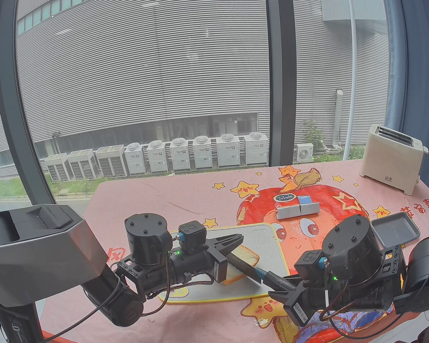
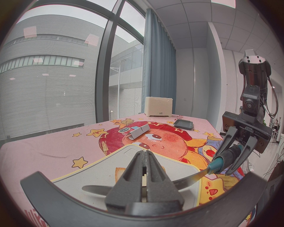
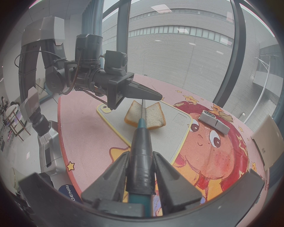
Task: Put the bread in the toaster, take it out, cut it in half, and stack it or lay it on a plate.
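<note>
At the left, the left gripper (image 1: 235, 241) is held low over the cutting board (image 1: 267, 243), its fingers pressed together on nothing. Its tips are placed over the bread (image 1: 248, 255); whether they touch the slice cannot be told. The bread is laid flat on the board's near half, on the pink table (image 1: 177, 200). A knife (image 1: 259, 273) is laid across the slice, its blade passing just beside the left gripper's tips. Its teal-and-black handle is clamped between the fingers of the right gripper (image 1: 285, 286), just off the board's near right corner. Farther back, a small grey box (image 1: 297, 209) is seen. To the right, a dark plate (image 1: 396, 229) is set, and the toaster (image 1: 392, 158) is stood at the far right corner.
</note>
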Tool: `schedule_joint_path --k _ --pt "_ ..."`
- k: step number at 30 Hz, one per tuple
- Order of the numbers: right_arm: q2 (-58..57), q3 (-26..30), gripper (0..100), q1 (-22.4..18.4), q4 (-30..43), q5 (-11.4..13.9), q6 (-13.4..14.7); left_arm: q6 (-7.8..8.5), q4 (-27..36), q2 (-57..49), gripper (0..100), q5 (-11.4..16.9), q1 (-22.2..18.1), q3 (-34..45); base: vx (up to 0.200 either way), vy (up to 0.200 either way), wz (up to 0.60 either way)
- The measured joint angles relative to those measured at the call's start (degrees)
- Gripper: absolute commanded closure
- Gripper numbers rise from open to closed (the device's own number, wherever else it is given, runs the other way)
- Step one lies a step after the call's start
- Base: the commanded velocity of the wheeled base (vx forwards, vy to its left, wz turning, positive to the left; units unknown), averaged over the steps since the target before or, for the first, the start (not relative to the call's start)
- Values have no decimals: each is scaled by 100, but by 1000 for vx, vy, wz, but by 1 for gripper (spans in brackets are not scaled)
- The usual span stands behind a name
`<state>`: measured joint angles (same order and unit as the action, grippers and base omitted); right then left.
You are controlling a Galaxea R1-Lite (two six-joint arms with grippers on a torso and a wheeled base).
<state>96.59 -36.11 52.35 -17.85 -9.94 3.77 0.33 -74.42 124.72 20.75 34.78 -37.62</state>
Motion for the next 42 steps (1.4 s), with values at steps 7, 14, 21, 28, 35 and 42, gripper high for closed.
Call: schedule_joint_path --k 7,14,21,28,35,42 --pt "-1 -18 100 2 1 15 28 -30 -40 -179 100 -1 -102 -52 0 0 0" --pt "-6 -38 100 -6 1 22 121 -112 -87 -535 100 -4 -196 -33 0 0 0" --pt "-11 -72 100 -1 0 20 293 -185 -132 -733 100 -15 -190 105 0 0 0" --pt "-4 -83 100 -1 -2 26 304 -174 -167 -656 100 -4 -166 221 0 0 0" --pt "10 -126 100 71 -5 23 536 -172 -172 -601 100 22 -110 238 0 0 0" --pt "44 -168 100 143 1 12 690 -167 -174 -556 100 35 -63 265 0 0 0"
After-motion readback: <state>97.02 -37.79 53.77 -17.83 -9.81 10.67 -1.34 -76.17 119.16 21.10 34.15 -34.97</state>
